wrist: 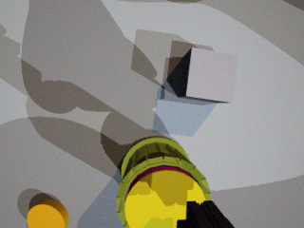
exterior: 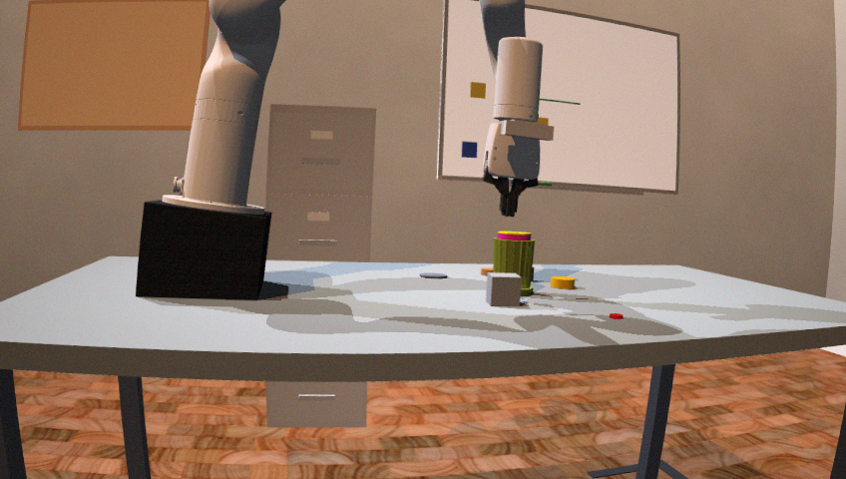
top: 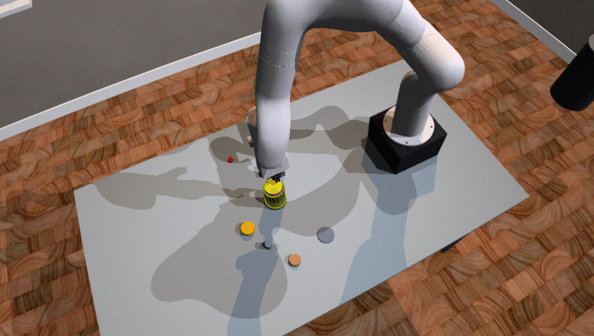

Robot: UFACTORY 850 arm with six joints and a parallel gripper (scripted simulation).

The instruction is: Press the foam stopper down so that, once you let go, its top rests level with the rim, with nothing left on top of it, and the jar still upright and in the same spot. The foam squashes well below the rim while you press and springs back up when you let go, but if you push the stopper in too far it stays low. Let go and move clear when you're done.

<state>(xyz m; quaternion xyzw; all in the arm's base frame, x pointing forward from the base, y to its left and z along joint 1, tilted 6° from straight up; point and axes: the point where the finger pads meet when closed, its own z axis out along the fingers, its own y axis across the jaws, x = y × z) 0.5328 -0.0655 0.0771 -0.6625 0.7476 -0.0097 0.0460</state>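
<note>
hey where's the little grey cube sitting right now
In the exterior view the grey cube sits on the table just in front of the green jar, slightly to its left, with the small red disc off to its right.

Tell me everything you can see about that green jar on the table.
The jar is a small olive-green cylinder with ribbed sides, standing upright on the grey table. A yellow-topped stopper with a magenta band pokes above its rim. A grey cube sits nearby. The robot's hand, shut and empty, hovers just above, not touching.

Office: whiteboard (exterior: 594, 89), filing cabinet (exterior: 320, 178)
</note>
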